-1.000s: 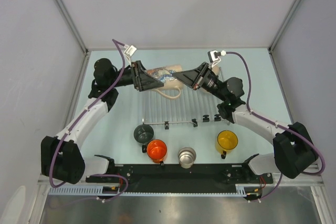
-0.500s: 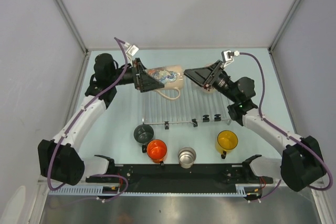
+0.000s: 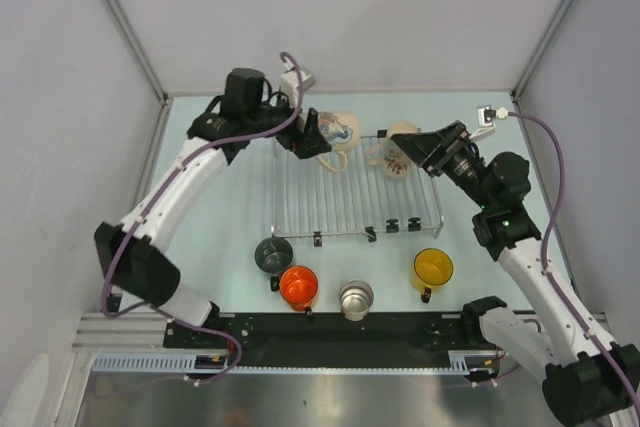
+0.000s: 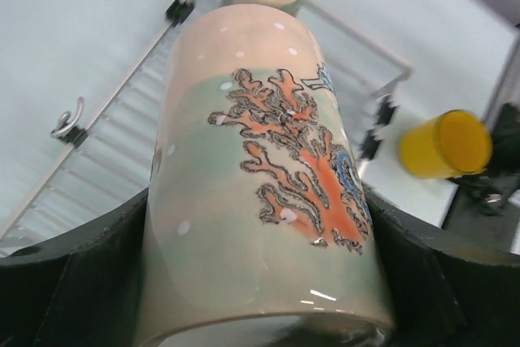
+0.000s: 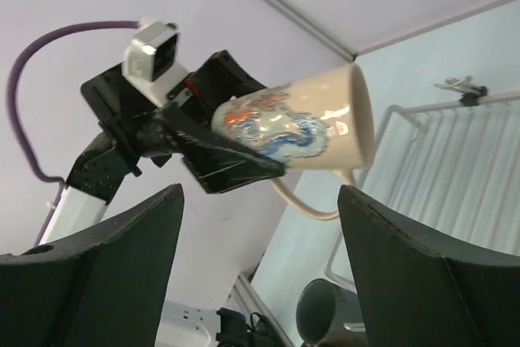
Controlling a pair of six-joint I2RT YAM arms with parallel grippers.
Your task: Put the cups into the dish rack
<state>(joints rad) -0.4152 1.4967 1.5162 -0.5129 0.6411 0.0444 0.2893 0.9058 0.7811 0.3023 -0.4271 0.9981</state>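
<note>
Desk (image 3: 210,217) carries the rack (image 3: 345,209) at its middle. The rack's far edge runs close to the back wall, so room there looks tight. My left end effector (image 3: 314,138) clamps a cream mug (image 4: 260,160) by its sides, laid over above the rack's far-left corner with the handle underneath, probably for turning before I set it down. My right end effector (image 3: 412,143) stands wide and empty just beside the other cream mug (image 3: 393,157), which sits at the rack's far right. The bars nearer me are bare, open room. Dark (image 3: 272,253), orange (image 3: 298,286), steel (image 3: 355,299) and yellow (image 3: 432,269) mugs sit on the near strip, not yet loaded.
</note>
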